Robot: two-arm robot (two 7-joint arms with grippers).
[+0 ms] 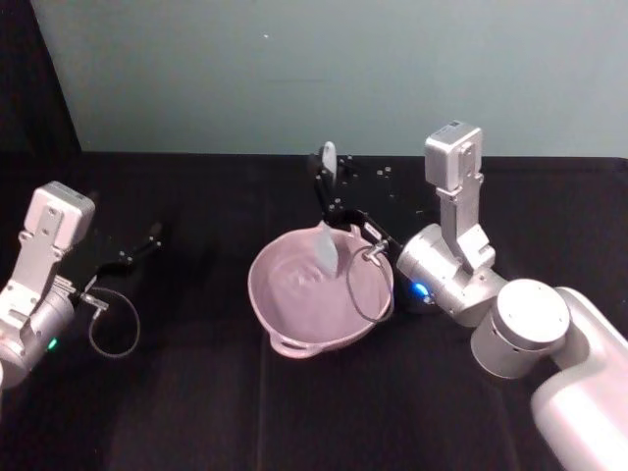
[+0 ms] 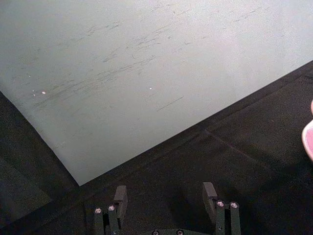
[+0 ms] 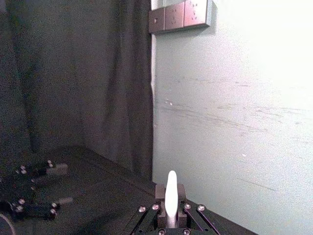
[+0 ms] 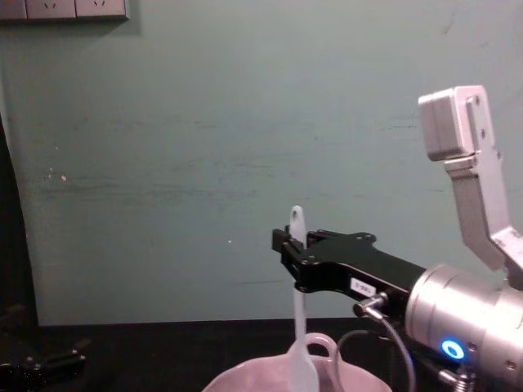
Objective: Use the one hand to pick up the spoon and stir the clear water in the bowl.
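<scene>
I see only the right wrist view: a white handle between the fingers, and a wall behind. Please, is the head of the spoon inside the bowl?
Observer: Yes. In the head view the spoon has its head down inside the pink bowl.
Operator: Is it held upright?
Observer: Nearly upright in the chest view; the right gripper clamps it near the handle's top.
Operator: And the other arm?
Observer: The left gripper is open, off to the bowl's left, apart from it.

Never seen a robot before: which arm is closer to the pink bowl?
Right. The right gripper holds the spoon upright over the far rim of the bowl; the left gripper is well off to the bowl's left.
</scene>
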